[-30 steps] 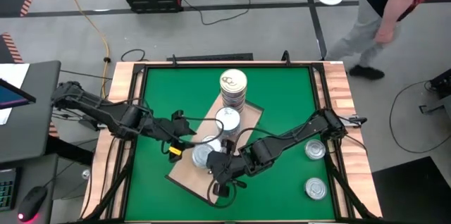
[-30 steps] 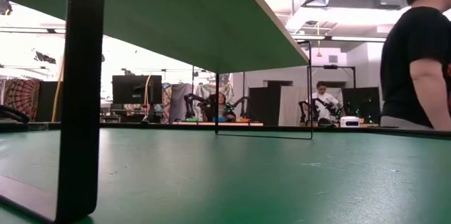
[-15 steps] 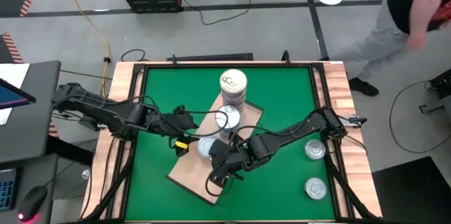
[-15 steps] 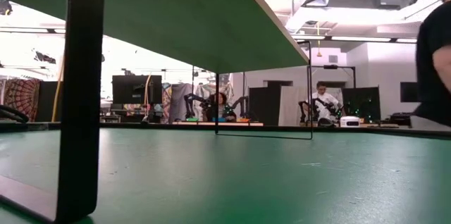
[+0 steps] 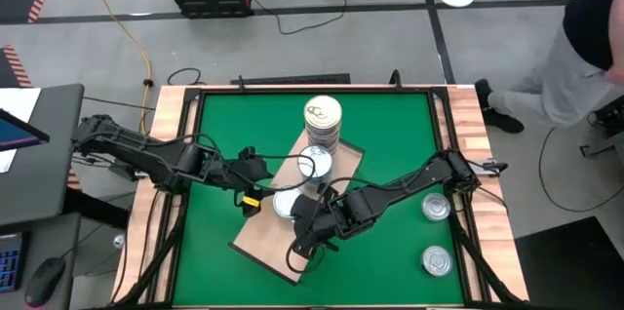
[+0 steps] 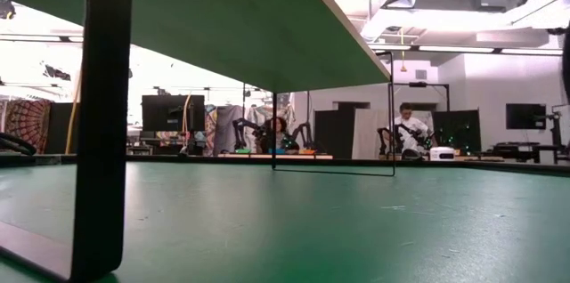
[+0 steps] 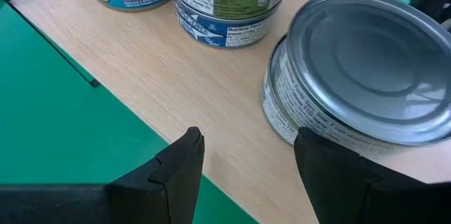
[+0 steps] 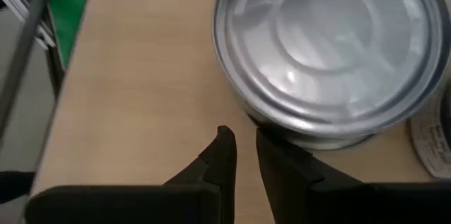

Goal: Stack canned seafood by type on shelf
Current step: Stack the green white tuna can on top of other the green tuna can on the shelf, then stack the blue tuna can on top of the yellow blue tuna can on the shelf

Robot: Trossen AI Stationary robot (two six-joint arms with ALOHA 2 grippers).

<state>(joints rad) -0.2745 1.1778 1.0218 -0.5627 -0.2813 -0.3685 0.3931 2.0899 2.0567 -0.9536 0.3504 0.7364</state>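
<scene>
While the left gripper hangs over the shelf with fingers spread and empty beside a silver tin, the right gripper, fingers nearly together and holding nothing, sits just beside that same tin, near the tall stack of tins.

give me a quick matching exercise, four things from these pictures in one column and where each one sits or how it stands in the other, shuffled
Things:
1. tall stack of tins
2. two loose tins
3. left gripper
4. right gripper

Places or states:
a. on the green table by the right arm, off the shelf
b. fingers nearly together, beside a silver tin
c. at the shelf's far end
d. fingers apart, holding nothing

Pairs: 1-c, 2-a, 3-d, 4-b
</scene>
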